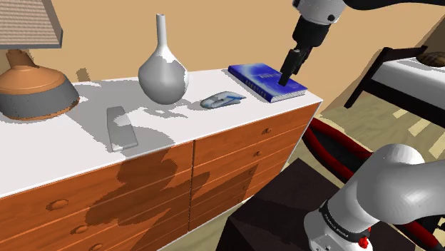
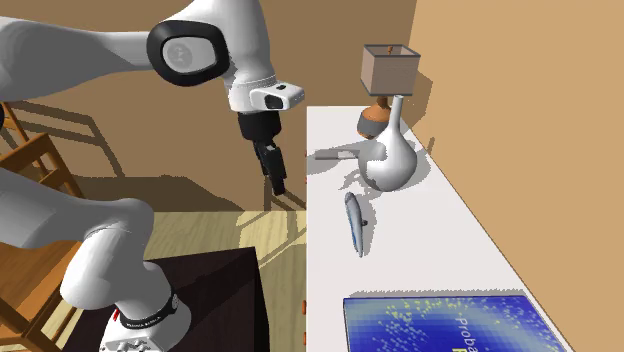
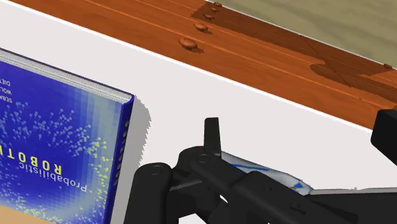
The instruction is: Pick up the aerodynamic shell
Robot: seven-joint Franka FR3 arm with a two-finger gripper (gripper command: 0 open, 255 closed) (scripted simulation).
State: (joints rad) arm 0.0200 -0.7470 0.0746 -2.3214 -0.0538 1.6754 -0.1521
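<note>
The aerodynamic shell (image 1: 221, 100) is a small, streamlined grey-blue piece lying on the white dresser top (image 1: 178, 132), between the vase and the blue book. In the second exterior view the shell (image 2: 354, 224) lies lengthwise near the top's front edge. My black gripper (image 1: 285, 77) hangs in the air, open and holding nothing, and lines up with the book's near corner in the shoulder view. From the second exterior view the gripper (image 2: 278, 186) is off the dresser's front edge, apart from the shell. In the wrist view the gripper (image 3: 212, 137) partly covers the shell (image 3: 289, 181).
A blue book (image 1: 267, 80) lies at the dresser's end, close to the shell. A tall grey vase (image 1: 163, 71), a flat grey slab (image 1: 120, 128) and an orange-based lamp (image 1: 32, 89) stand further along. A wooden bed frame (image 1: 399, 78) is behind the arm.
</note>
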